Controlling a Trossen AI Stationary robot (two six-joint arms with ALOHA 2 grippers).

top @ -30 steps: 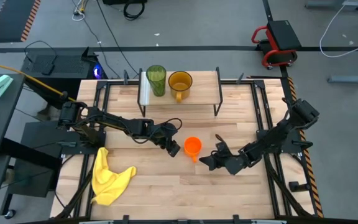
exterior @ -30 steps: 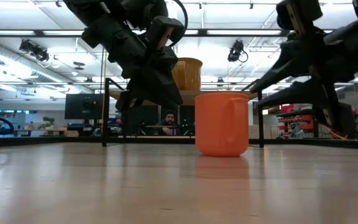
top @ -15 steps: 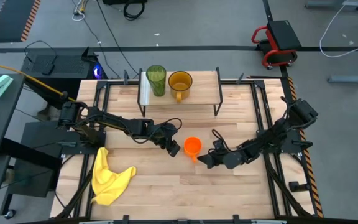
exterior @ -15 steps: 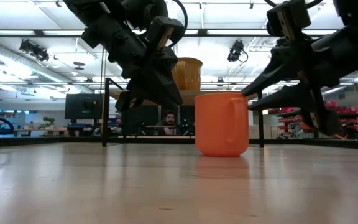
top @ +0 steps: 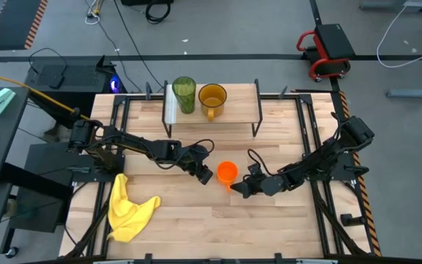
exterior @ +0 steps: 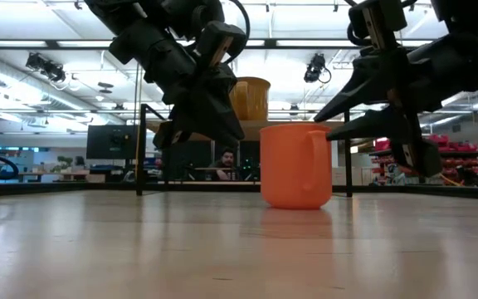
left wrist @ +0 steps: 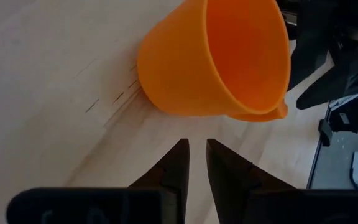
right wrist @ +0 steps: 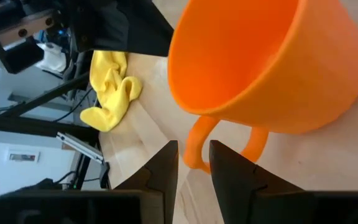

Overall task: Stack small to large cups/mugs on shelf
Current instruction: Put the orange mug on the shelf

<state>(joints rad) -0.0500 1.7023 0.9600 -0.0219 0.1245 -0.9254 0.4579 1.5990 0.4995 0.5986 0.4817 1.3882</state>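
Note:
The bright orange mug (top: 227, 172) stands upright on its base on the slatted table, its handle (exterior: 319, 162) toward the near edge. My left gripper (top: 206, 177) hovers slightly open just left of it, clear of the mug's wall (left wrist: 185, 81). My right gripper (top: 237, 190) is narrowly open at the handle, coming from the near right. The green tumbler (top: 184, 94) and the amber mug (top: 212, 97) stand side by side on the shelf (top: 240, 99) at the far edge. My right gripper (right wrist: 191, 149) has its fingertips on either side of the outer curve of the orange mug's handle (right wrist: 194, 142), slanting in from the near right. I cannot tell whether they touch it. The mug stands upright on the table.
A crumpled yellow cloth (top: 130, 209) lies near the table's near-left corner. Black frame rails (top: 321, 198) run along the table's left and right sides. The shelf's thin black legs (top: 256, 125) stand behind the mug. A person (exterior: 225, 158) shows far off in the room.
My right gripper has moved toward the table's left, closing in on the orange mug's handle. The mug and my left gripper have stayed where they were.

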